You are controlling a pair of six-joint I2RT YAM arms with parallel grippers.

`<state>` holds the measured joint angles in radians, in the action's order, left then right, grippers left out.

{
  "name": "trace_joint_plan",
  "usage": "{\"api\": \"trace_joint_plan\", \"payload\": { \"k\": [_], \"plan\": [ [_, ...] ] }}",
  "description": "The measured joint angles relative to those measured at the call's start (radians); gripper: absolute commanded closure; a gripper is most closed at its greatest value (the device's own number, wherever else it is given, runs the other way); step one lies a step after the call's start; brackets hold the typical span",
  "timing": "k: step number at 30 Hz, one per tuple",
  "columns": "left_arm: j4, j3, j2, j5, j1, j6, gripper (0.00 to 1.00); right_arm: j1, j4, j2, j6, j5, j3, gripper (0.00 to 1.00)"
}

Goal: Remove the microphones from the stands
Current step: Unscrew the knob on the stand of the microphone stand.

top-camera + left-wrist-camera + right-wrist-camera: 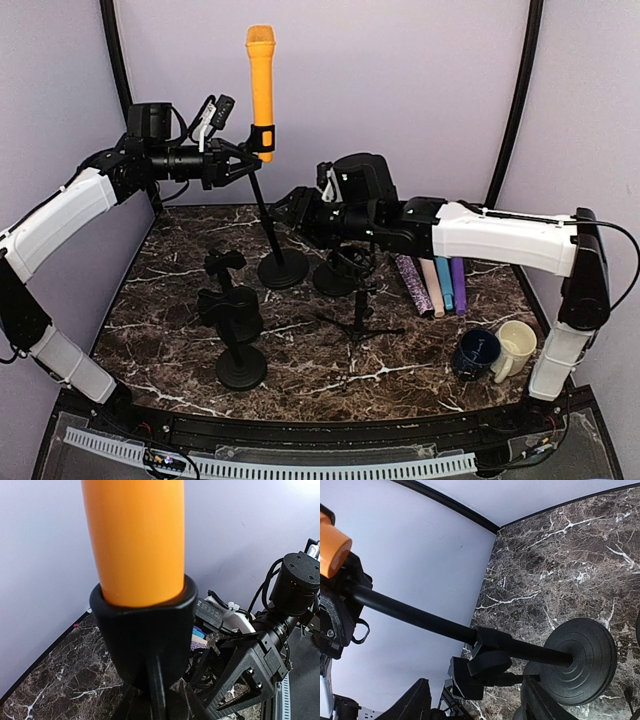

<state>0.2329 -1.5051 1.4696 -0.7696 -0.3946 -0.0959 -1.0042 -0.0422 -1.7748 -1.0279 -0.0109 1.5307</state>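
Gripping stand (pixel 283 269) (microphone (pixel 261 80) seated); left claw (pixel 251 152)

In the top view the microphone (pixel 261 80) stands upright at upper centre, seated in the clip (pixel 264 137) on top of the stand (pixel 283 268). The stand's base rests on the table (pixel 160 330) at mid-frame. The left gripper (pixel 245 158) sits just left of the clip. The right gripper (pixel 285 208) is just right of the pole, lower down.

Left of centre, the rear short stand (pixel 224 263) is behind the front short stand (pixel 241 369). Right of the base is a second round base (pixel 338 275), with a tripod (pixel 358 322) in front of it. Further right lie rolls (pixel 437 285) side by side. At lower right the left mug (pixel 475 352) touches the right mug (pixel 515 348).
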Motion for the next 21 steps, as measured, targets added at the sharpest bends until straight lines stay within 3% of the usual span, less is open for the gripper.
{"api": "trace_joint_plan", "payload": {
  "k": [14, 21],
  "plan": [
    [0.0, 0.0, 0.0, -0.002, 0.0, 0.004, 1.0, 0.004, 0.032, -0.068, -0.026, 0.008, 0.009, 0.53],
    [0.0, 0.001, 0.0, -0.005, 0.0, 0.005, 1.0, 0.004, 0.069, -0.068, -0.022, 0.008, 0.016, 0.41]
  ]
}}
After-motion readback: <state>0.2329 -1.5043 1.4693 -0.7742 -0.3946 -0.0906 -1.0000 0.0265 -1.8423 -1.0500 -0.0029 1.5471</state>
